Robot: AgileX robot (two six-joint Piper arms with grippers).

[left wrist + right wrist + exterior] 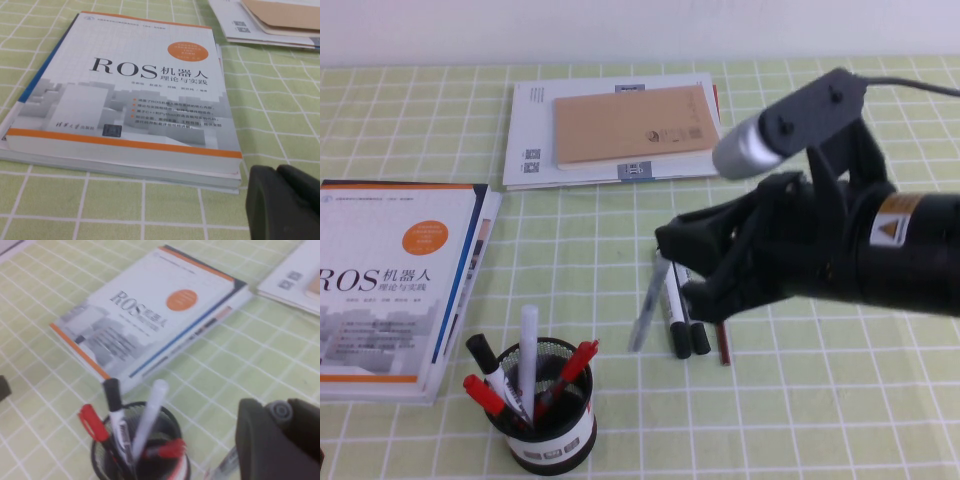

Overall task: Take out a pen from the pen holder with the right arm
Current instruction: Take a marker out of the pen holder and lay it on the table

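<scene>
The black mesh pen holder point(552, 430) stands near the table's front, also in the right wrist view point(135, 460). It holds a white pen point(528, 345), a black-capped marker point(483, 357) and two red-capped markers point(572, 365). My right gripper point(698, 272) hovers to the right of and beyond the holder, over pens lying on the cloth. Its fingers point(260, 440) are shut on a pen whose round grey end point(278, 411) shows between them. My left gripper point(280, 200) is low by the ROS book's front corner, its fingers together with nothing between them.
Several pens point(672, 318) lie side by side on the green checked cloth under the right gripper. A ROS book point(395, 285) lies at the left. A white booklet with a brown notebook point(632, 122) on it lies at the back.
</scene>
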